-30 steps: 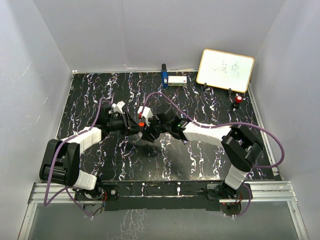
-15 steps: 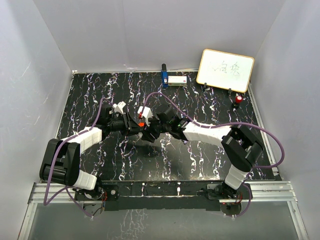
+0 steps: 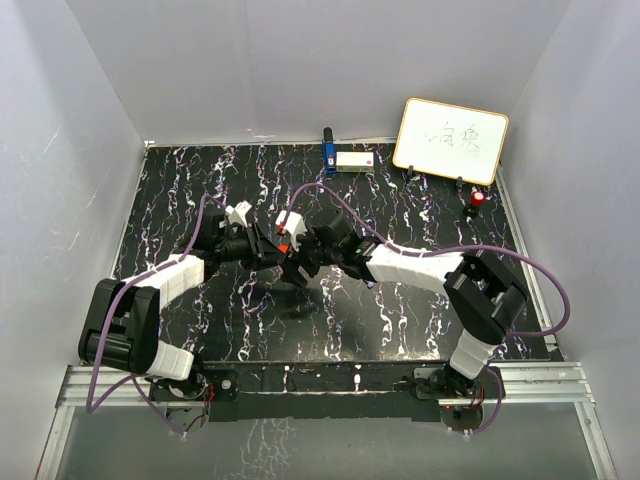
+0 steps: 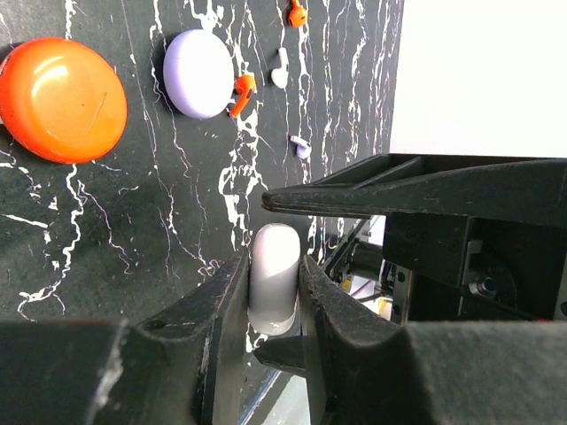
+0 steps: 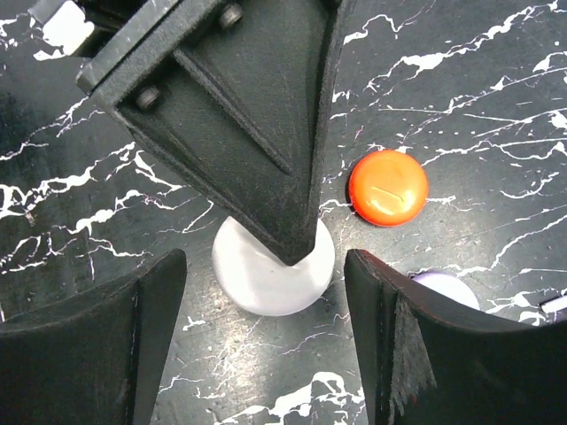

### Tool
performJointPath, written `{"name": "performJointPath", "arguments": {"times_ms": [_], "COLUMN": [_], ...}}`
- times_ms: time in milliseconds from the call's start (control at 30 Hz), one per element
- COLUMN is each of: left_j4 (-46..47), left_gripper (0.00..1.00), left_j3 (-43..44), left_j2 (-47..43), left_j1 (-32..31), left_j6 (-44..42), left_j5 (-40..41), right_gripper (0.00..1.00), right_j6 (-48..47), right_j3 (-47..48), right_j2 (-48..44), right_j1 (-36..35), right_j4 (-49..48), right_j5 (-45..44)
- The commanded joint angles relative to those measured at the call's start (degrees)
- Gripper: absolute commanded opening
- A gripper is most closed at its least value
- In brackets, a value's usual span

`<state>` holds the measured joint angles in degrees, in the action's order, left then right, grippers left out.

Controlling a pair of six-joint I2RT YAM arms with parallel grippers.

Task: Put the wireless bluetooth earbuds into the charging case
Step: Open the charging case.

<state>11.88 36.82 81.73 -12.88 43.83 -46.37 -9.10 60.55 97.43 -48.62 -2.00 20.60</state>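
Note:
My left gripper is shut on a white round charging case, seen edge-on between its fingers. In the right wrist view the same white case shows face-on, partly covered by a left finger. My right gripper is open, its jaws well apart on either side of the case and not touching it. Tiny earbuds lie on the black marbled table: an orange one, a white one, a purple one and another orange one. In the top view both grippers meet mid-table.
An orange puck-shaped case and a purple one lie near the earbuds; the right wrist view also shows the orange case. At the back stand a whiteboard, a red-capped object, a white box and a blue item.
The right gripper's jaws have spread wider. The left gripper keeps its hold on the white case, and both arms have shifted only slightly.

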Motion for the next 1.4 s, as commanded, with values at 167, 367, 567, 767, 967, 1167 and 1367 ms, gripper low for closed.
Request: {"name": "performJointPath", "arguments": {"times_ms": [167, 367, 567, 767, 967, 1167, 1367], "left_j4": [3.9, 11.0, 23.6, 42.9, 61.3, 63.0, 62.2], "left_gripper": [0.00, 0.00, 0.00, 0.00, 0.00, 0.00, 0.00], "left_j3": [1.8, 0.3, -3.6, -7.3, -11.1, -12.1, -12.0], "left_j2": [-2.8, -4.7, -8.1, -4.1, 2.5, 3.1, 2.4], "left_j1": [-0.3, -0.3, -0.3, -0.3, -0.4, -0.3, -0.4], "left_j6": [4.2, 7.6, 12.7, 22.4, 31.2, 32.3, 32.5], "left_j5": [7.2, 12.2, 17.7, 19.2, 18.6, 18.9, 18.2], "right_gripper": [0.76, 0.92, 0.96, 0.95, 0.93, 0.93, 0.93], "right_j6": [9.6, 23.6, 32.4, 37.6, 41.7, 43.2, 43.4], "right_j3": [-3.7, -7.2, -2.9, 3.7, 7.0, 6.3, 6.8], "right_j2": [-13.6, -19.4, -16.4, -9.7, -6.7, -6.1, -4.6], "right_j1": [3.0, 6.5, 10.0, 10.7, 11.5, 11.6, 11.6], "right_j4": [-6.3, -5.6, -1.6, -0.3, 0.0, -1.0, -1.0], "right_j5": [-5.3, -15.6, -14.0, -10.3, -8.0, -7.9, -7.9]}}
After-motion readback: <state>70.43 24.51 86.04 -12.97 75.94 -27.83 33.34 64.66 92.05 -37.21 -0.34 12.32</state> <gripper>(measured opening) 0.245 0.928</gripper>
